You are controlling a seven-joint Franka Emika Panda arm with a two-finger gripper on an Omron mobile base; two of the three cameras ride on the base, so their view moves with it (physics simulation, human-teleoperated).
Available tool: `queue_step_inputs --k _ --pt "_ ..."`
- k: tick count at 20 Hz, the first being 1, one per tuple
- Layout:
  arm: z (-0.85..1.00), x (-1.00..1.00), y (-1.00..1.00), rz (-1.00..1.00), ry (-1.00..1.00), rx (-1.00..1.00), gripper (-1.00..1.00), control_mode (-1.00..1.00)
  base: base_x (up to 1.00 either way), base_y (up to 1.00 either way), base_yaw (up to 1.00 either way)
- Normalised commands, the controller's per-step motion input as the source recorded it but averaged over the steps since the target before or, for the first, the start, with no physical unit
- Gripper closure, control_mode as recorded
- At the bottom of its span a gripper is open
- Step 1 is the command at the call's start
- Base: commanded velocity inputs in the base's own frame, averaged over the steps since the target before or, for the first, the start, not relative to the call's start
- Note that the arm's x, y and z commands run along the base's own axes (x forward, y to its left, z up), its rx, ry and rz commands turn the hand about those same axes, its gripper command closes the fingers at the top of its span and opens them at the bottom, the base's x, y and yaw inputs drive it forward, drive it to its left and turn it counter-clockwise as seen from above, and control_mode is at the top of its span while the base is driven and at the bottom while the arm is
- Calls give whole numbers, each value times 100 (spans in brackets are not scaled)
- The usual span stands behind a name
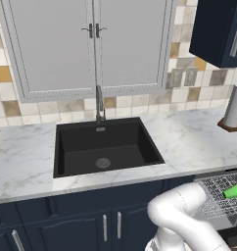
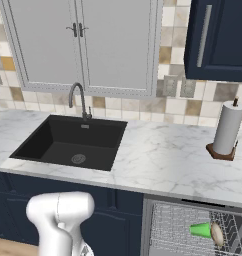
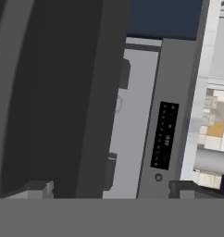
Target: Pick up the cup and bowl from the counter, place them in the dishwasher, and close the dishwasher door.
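Observation:
The green cup [image 1: 233, 191] [image 2: 200, 230] lies on its side in the dishwasher's wire rack [image 1: 214, 198] [image 2: 175, 227], below the marble counter [image 1: 189, 139] [image 2: 163, 160]. The cream bowl [image 2: 217, 234] stands on edge right beside the cup in the same rack. In the hand view my gripper [image 3: 113, 190] is open, its two fingertips [image 3: 37, 189] far apart, and it holds nothing. Close in front of it is the dishwasher door [image 3: 132, 120], with its dark face on the left; the black control strip [image 3: 164, 135] is on the fixed panel under the counter.
A black sink [image 1: 106, 147] [image 2: 73, 142] with a faucet [image 1: 99, 104] is set into the counter. A paper-towel roll [image 1: 234, 109] [image 2: 228, 129] stands at the counter's right. Navy cabinets [image 1: 81, 225] sit under the sink, and my white arm [image 1: 184, 215] [image 2: 60, 212] reaches down low.

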Motion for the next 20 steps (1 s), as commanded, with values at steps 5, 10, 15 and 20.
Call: queue_step_inputs --k 5,10,15,20 --pt "-100 -28 0 16 -26 -31 -100 -100 0 0 0" --pt "-100 -42 0 17 -27 -32 -100 -100 0 0 0" --pt "-100 -41 0 17 -24 -32 -100 -100 0 0 0" --pt "-100 -19 0 17 -21 -36 -100 -100 0 0 0"
